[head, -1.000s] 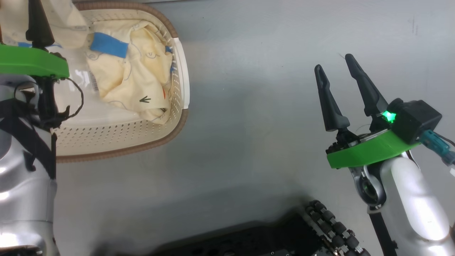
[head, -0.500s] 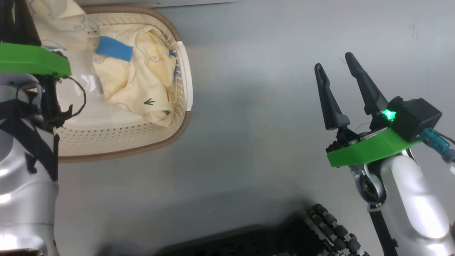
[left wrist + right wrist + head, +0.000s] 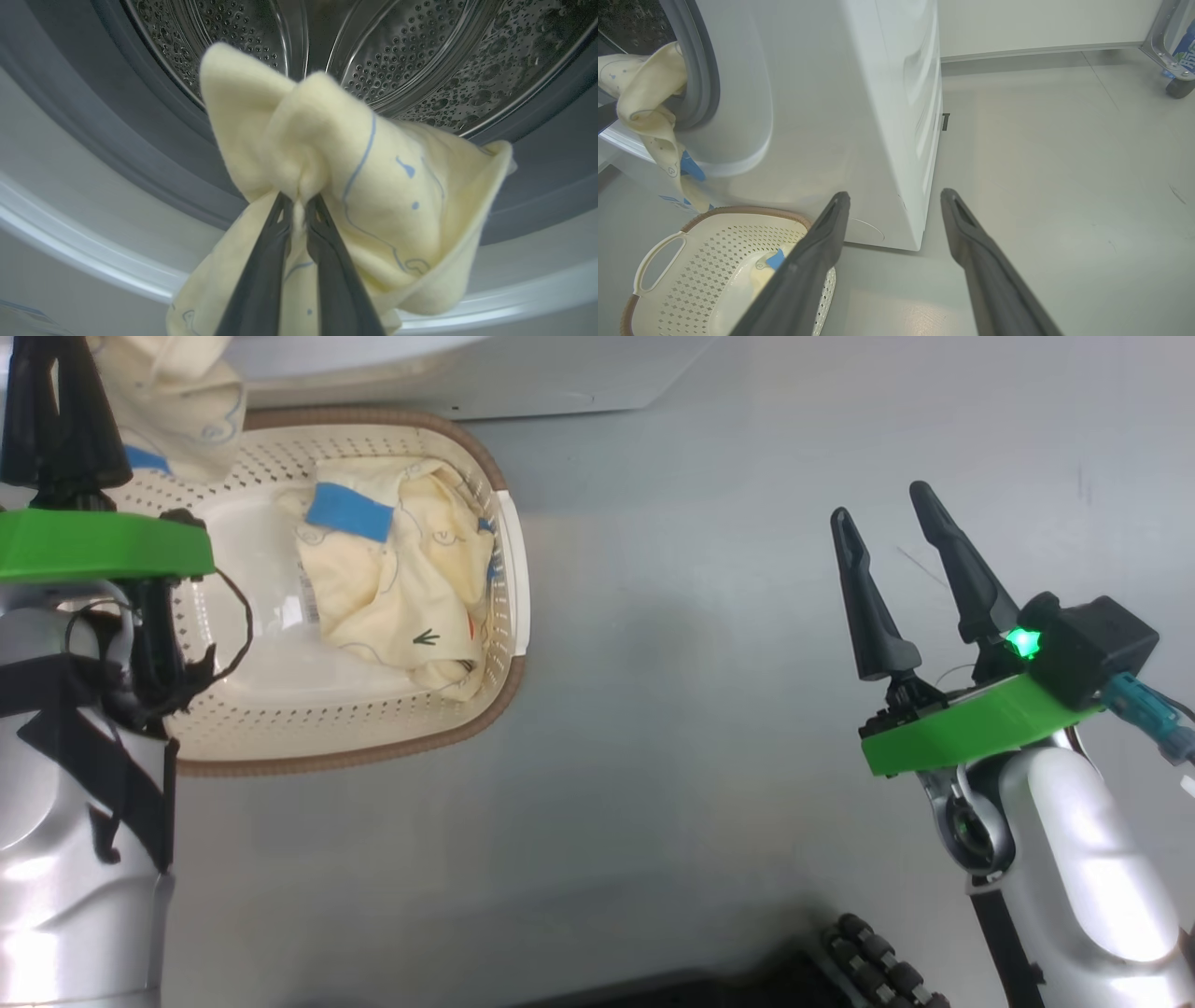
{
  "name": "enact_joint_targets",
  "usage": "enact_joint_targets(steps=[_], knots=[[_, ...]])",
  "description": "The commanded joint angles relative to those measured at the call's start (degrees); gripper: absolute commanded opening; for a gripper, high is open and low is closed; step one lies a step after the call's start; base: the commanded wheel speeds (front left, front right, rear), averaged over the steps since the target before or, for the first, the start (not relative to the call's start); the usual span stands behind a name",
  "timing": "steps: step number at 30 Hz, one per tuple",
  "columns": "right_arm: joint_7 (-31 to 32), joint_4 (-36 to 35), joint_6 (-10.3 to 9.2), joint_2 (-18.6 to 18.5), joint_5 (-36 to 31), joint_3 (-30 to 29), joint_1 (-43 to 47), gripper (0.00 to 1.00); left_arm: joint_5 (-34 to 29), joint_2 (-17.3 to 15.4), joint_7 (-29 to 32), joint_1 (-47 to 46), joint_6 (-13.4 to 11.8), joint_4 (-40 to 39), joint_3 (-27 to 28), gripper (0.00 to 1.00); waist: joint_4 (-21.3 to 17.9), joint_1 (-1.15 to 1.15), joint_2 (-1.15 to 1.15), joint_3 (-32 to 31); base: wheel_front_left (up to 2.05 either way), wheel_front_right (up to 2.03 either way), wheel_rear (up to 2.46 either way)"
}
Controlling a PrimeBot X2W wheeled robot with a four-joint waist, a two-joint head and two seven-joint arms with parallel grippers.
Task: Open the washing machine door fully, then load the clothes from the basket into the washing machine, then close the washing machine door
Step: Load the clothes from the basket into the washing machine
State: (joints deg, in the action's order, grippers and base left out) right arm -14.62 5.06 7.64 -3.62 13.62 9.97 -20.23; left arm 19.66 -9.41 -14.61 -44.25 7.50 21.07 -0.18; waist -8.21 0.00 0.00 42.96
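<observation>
Now, left fingers (image 3: 261, 270) clamped on clothes (image 3: 336, 154), washing machine (image 3: 420, 378) more visible (camera shifted).

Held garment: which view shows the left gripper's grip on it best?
Left wrist view: the left gripper pinches a bunched fold of the held garment, close up before the drum. Head view catches part of it at top left. Right wrist view shows it from the side, draped at the gasket.

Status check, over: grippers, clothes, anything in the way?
Left gripper shut on garment at the drum. Right gripper open, idle. Second garment in basket. Nothing seen blocking the drum.
</observation>
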Motion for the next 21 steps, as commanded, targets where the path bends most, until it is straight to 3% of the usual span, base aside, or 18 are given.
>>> enact_joint_targets(steps=[1, 11, 21], knots=[[-0.38, -1.2, -0.15, -0.23, 0.46, 1.14, 1.9, 1.0, -0.37, -1.76, -0.39, 1.46, -0.02, -2.96, 1.32, 0.0, 0.17, 0.0, 0.0, -1.07, 0.0, 0.0, 0.0], [-0.38, -0.28, -0.15, -0.15, 1.12, 2.02, 2.76, 1.0, -0.98, -4.06, -0.39, -1.56, -0.01, -1.86, -0.92, 0.0, -0.88, 0.0, 0.0, -4.12, 0.0, 0.0, 0.0], [-0.38, 0.04, -0.15, 0.14, 2.07, 2.94, 2.95, 1.0, -1.71, -6.79, 3.87, -12.1, -0.3, 4.36, -3.06, 0.0, -3.1, 0.0, 0.0, -4.8, 0.0, 0.0, 0.0]])
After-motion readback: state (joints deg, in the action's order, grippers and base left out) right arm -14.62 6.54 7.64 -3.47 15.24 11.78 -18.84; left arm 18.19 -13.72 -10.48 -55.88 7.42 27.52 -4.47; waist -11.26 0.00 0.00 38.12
